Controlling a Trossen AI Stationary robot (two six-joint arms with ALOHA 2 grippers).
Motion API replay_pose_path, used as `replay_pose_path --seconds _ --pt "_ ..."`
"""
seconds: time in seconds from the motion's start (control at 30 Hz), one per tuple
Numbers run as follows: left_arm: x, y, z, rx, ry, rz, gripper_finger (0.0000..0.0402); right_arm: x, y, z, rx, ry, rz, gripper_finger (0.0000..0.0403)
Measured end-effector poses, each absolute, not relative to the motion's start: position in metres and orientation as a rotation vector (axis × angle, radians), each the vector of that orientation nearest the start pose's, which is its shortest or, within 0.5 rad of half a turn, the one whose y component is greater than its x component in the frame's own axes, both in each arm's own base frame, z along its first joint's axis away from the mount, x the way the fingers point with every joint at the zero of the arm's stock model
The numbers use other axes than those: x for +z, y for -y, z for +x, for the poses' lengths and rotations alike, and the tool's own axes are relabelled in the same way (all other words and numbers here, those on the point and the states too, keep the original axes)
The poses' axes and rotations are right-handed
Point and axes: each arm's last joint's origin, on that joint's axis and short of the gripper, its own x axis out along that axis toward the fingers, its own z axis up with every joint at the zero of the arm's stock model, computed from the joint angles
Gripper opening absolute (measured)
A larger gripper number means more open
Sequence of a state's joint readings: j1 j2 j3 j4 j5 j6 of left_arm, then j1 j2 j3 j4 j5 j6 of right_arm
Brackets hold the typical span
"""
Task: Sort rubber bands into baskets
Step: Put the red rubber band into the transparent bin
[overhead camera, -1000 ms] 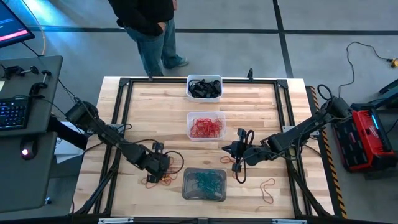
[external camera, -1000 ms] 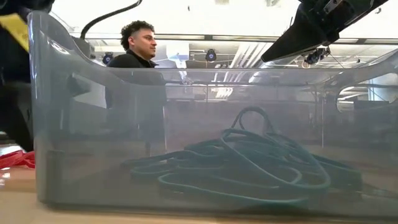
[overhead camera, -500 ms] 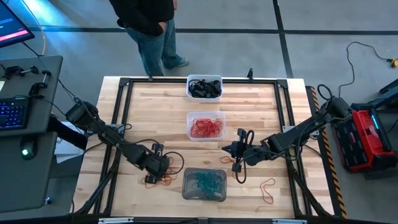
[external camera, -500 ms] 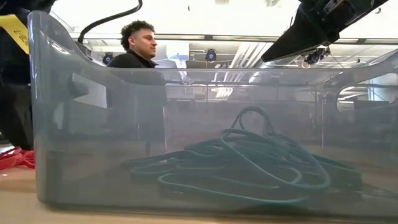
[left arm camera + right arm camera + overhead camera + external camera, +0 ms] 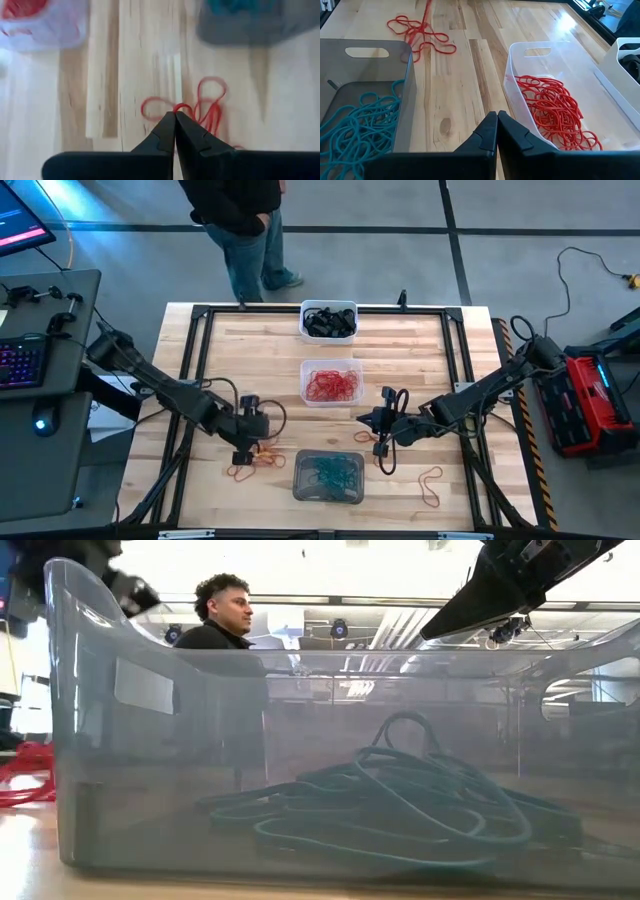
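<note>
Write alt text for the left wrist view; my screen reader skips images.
The left claw, shut, pinches a tangle of red rubber bands on the wooden table. Beyond are the clear basket holding red bands and the grey basket holding teal ones.

Both arms matte black, jointed segments, thin black cables looping off the wrists at frame centre. Gripper fingers black, tapered, pointed tips. No visible markings.

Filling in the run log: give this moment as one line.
left gripper: shut on red rubber bands, lifting off table | right gripper: shut, empty, between grey basket and clear basket
</note>
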State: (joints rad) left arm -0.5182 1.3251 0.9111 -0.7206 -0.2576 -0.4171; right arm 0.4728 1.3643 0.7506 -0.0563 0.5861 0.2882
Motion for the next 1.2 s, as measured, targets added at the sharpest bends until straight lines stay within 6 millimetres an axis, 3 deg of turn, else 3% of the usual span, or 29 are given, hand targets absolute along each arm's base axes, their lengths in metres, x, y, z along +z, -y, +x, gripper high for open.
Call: replay_pose_path --seconds 0.6,0.87,1.2 --pt "0.299 0.112 0.224 0.085 -0.817 0.041 0.0000 0.213 -0.110 0.250 -0.191 -0.557 -0.061 0.0000" --pt "0.305 0.092 0.236 0.192 -0.763 0.070 0.0000 0.213 -0.110 0.250 -0.191 -0.557 -0.061 0.0000" --pt "0.305 0.056 0.277 0.215 -0.653 0.174 0.0000 0.213 -0.110 0.250 -0.191 -0.556 -0.059 0.0000"
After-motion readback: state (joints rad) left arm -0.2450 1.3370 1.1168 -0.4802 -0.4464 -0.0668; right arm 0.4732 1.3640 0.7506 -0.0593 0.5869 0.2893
